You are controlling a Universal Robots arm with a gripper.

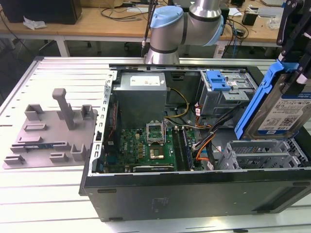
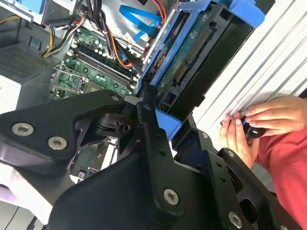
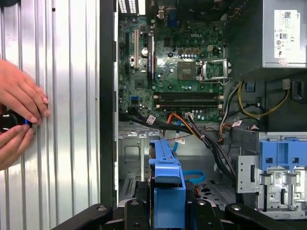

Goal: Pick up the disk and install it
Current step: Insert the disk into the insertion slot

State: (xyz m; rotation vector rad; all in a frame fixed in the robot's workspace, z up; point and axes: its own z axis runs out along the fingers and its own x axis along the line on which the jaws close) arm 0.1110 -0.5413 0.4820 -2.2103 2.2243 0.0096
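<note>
The disk (image 1: 279, 104), a silver drive with a white-and-blue label in a bright blue carrier frame, hangs tilted on edge at the exterior view's right. It is above the metal drive cage (image 1: 262, 153) of the open computer case (image 1: 194, 191). My gripper (image 1: 293, 60) is shut on the disk's upper end. In the second wrist view the black fingers (image 2: 148, 127) clamp the blue frame of the disk (image 2: 201, 57). In the first wrist view the disk (image 3: 165, 184) shows edge-on between the fingers, over the case's lower bay.
Inside the case are the motherboard (image 1: 150, 145), a grey power supply (image 1: 141, 94), cables (image 1: 204, 141) and a drive bay with a blue latch (image 1: 217, 80). A grey fixture plate (image 1: 48, 133) lies at the exterior view's left. A person's hands (image 3: 17, 117) hold a small black device beside the case.
</note>
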